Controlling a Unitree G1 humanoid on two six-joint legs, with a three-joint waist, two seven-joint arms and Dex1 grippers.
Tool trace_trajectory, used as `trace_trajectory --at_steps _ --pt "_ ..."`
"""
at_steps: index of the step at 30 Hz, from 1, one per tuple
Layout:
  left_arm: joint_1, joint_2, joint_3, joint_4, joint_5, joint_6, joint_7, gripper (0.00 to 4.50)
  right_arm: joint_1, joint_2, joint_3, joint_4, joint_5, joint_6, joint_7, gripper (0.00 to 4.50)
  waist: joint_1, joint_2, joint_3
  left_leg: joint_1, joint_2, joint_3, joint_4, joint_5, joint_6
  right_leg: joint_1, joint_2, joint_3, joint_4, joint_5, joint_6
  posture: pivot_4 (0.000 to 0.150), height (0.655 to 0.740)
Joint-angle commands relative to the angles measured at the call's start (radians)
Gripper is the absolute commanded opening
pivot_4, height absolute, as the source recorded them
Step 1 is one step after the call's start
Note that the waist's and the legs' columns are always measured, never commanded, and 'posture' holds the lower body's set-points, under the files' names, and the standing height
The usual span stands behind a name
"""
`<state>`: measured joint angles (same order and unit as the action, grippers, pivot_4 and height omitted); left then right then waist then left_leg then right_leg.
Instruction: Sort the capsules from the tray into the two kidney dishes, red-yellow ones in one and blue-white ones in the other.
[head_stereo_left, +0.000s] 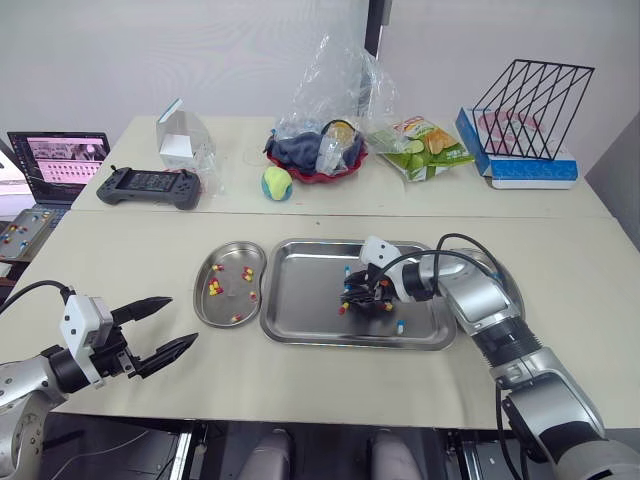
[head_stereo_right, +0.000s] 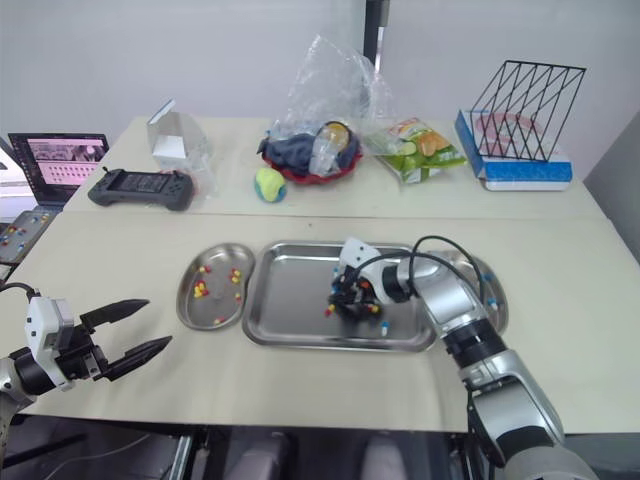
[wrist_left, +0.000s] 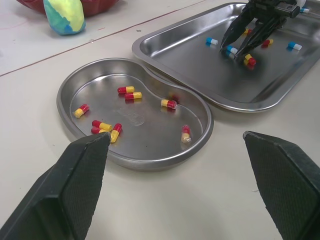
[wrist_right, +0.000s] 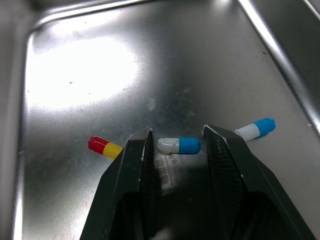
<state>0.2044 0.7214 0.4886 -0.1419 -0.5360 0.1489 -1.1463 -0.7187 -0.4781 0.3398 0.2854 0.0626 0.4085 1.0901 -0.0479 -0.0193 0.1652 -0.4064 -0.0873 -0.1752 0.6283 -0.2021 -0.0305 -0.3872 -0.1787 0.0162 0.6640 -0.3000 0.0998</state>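
Rectangular steel tray (head_stereo_left: 300, 300) lay mid-table, loose capsules on its right half. Steel kidney dish (head_stereo_left: 228, 305) sat against the tray's left edge and held red-yellow capsules (wrist_left: 129, 90). Left gripper (head_stereo_left: 180, 320) hung near-left of the dish, jaws spread wide, empty. Right gripper (wrist_right: 177, 131) was down in the tray, jaws parted. Blue-white capsule (wrist_right: 179, 145) lay flat between the fingertips, a sliver of gap on either side.

The silver, segmented right arm (head_stereo_left: 495, 325) carries looped black cables; the left gripper (head_stereo_left: 182, 320) has a white wrist block (head_stereo_left: 83, 322) and black tapering fingers (head_stereo_left: 150, 305).
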Motion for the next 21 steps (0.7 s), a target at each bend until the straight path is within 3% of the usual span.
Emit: trace_trajectory --at_steps 1,5,9,17,21 --pt "-0.006 0.021 0.007 -0.01 0.003 -0.018 0.006 4.5 0.004 0.0 -0.007 -0.009 -0.004 -0.014 0.002 1.72 0.0 0.0 0.0 0.0 0.0 0.0 0.0 0.0 0.0 0.0 0.0 0.0 0.0 0.0 0.0 0.15 0.7391" --pt "-0.006 0.021 0.008 -0.005 0.008 -0.022 0.004 4.5 0.012 0.002 -0.011 -0.02 0.002 -0.004 0.001 1.72 0.0 0.0 0.0 0.0 0.0 0.0 0.0 0.0 0.0 0.0 0.0 0.0 0.0 0.0 0.0 0.15 0.7391" --pt "-0.01 0.021 0.008 0.002 0.009 -0.027 -0.001 4.5 0.016 0.002 -0.008 -0.026 -0.001 -0.008 -0.001 0.54 0.0 0.0 0.0 0.0 0.0 0.0 0.0 0.0 0.0 0.0 0.0 0.0 0.0 0.0 0.0 0.15 0.7391" --pt "-0.018 0.025 0.003 0.022 0.011 -0.039 -0.008 4.5 0.016 0.0 -0.022 -0.057 0.014 0.003 0.001 0.54 0.0 0.0 0.0 0.0 0.0 0.0 0.0 0.0 0.0 0.0 0.0 0.0 0.0 0.0 0.0 0.15 0.7391" --pt "-0.019 0.026 0.004 0.024 0.009 -0.041 -0.013 4.5 0.014 -0.005 -0.085 -0.154 0.107 0.097 0.028 0.54 0.001 0.0 0.0 0.0 0.0 0.0 0.0 0.0 0.0 0.0 0.0 0.0 0.0 0.0 0.0 0.15 0.7391"
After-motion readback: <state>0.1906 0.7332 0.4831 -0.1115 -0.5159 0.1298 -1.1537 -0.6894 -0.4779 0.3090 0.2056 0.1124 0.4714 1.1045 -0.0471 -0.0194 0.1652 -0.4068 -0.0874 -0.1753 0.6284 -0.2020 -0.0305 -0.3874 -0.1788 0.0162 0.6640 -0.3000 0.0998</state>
